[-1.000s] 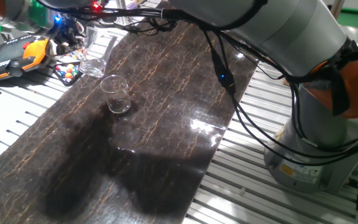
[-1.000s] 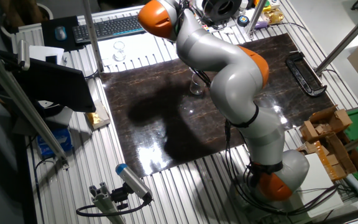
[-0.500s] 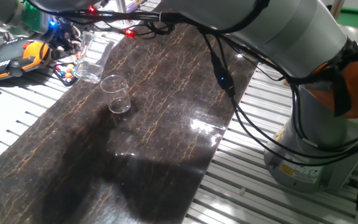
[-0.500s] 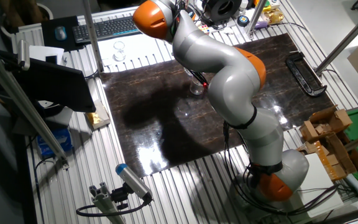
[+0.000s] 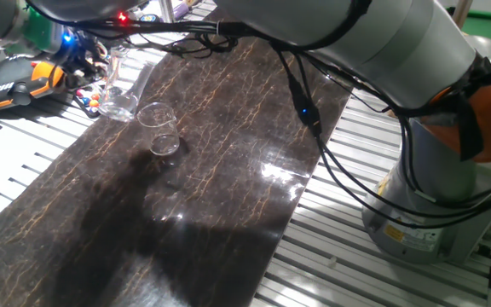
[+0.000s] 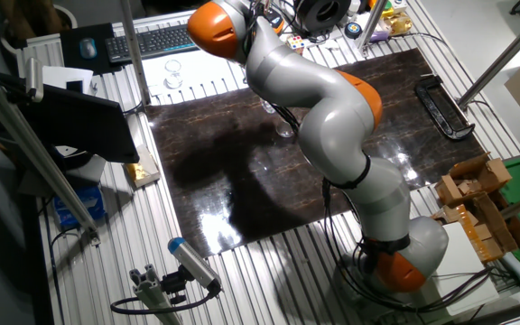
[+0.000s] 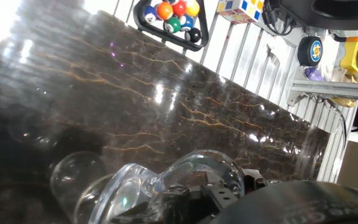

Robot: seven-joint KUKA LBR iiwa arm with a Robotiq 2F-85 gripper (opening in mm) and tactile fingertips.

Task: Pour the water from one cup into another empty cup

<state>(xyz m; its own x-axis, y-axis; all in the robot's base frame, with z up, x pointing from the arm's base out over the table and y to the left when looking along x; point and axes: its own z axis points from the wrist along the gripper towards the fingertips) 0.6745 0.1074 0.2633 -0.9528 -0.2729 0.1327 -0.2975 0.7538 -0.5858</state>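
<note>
The tumbler [image 5: 119, 81], held tilted in the air, has moved closer to the empty cup [image 5: 159, 128] standing on the dark surface [image 5: 228, 153]. Pouring seems near. The fingers are part open, holding the tumbler

A clear tumbler [image 7: 194, 177] sits blurred right against the camera, a wider cup rim [image 7: 79, 177] just beside it, over the dark marbled desk [image 7: 135, 93].
</note>
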